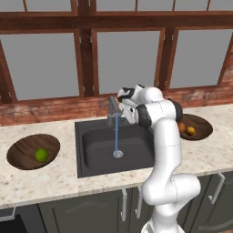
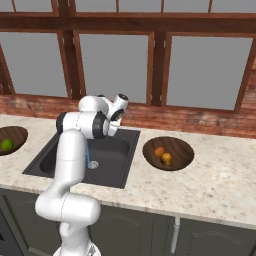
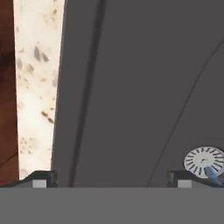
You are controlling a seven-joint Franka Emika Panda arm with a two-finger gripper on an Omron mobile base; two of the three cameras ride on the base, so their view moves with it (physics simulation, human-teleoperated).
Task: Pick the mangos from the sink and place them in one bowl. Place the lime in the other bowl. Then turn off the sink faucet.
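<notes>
Arm rises from the base in front of the dark cabinets, elbow bent over the sink [image 1: 98,157], wrist up by the faucet [image 1: 112,110]. That pose fits the last step: fruit is sorted, water is running, so the tool [image 3: 111,178] sits near the tap, prob. to reach the handle.

Tool: fingers [image 3: 42,178] spread wide, nothing between them, released. Hand view looks down past the basin's back wall w/ the silver drain [image 3: 204,161] low right, and a strip of speckled surface [image 3: 37,87] plus brick wall at the left edge, i.e. the hand is over the rear of the basin.

Sink: dark charcoal rectangle, rounded corners, no fruit inside. Thin blue stream [image 1: 116,134] falls from the spout onto the drain, so faucet not yet off.

Left bowl [image 1: 22,150]: dark streaked wood, shallow, lime [image 1: 41,155] in it, bright green, round. Right bowl [image 2: 180,147], same wood, holds both mangos [image 2: 163,155], one orange-red, one orange-yellow, touching or nearly so.

Faucet: slim grey squarish post, short angled spout, at the sink's back rim. Handle partly hidden by the wrist; can't tell if the tool touches it.

Behind: brick ledge, wood-framed windows.
</notes>
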